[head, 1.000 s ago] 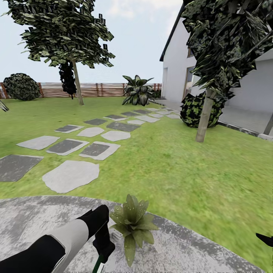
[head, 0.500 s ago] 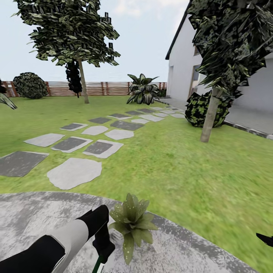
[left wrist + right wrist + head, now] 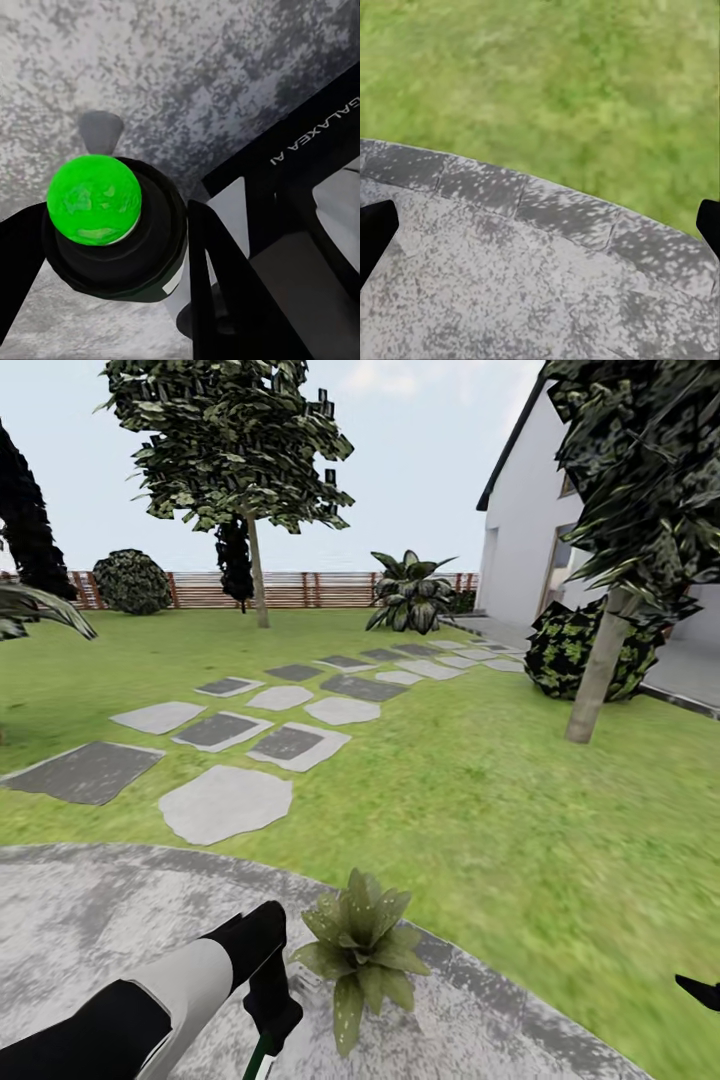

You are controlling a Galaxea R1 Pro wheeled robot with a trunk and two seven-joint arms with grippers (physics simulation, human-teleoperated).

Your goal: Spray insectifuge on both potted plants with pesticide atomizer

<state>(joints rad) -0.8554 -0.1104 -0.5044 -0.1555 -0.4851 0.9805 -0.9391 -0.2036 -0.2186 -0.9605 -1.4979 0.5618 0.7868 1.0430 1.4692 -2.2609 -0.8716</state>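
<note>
The pesticide atomizer (image 3: 94, 199) shows from above in the left wrist view as a dark bottle with a bright green top, and my left gripper (image 3: 112, 255) is shut on it over the grey patio. In the head view a green and white sliver of the atomizer (image 3: 260, 1062) pokes out below the left gripper (image 3: 268, 1025). One potted plant (image 3: 362, 955), a low olive-green rosette, stands on the patio edge just right of that gripper. My right gripper (image 3: 540, 229) hangs open over the patio rim, its dark tip (image 3: 700, 992) at the head view's right edge.
The round grey patio (image 3: 90, 920) borders lawn. Stepping stones (image 3: 225, 800) lead off toward a slatted fence (image 3: 300, 590). A tree trunk (image 3: 597, 680) and a bush (image 3: 560, 650) stand at the right by the white house (image 3: 520, 550). A big leafy plant (image 3: 410, 595) is far ahead.
The whole head view has shifted right, so the camera has turned left; a striped leaf and dark tree have come in at the left. The arms keep their places in the picture.
</note>
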